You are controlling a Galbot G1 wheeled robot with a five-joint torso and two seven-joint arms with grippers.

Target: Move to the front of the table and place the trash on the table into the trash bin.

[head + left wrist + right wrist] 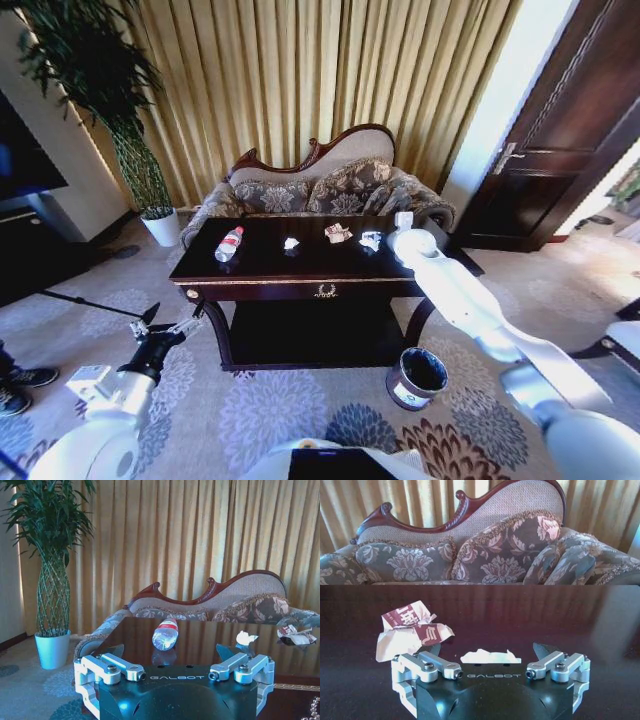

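Landmark: the table. On its surface, from the robot's left to right: bottle lying on its side, small paper wad, crumpled wrapper, another crumpled piece. Sofa directly behind the table, curtains behind that. Potted plant behind the table's left end, on the floor. Door off past its right end. Trash bin on the carpet in front of the table's right leg. Left gripper raised above table height, just before the table's left front corner. Right gripper over the surface's right end, beside the rightmost piece.
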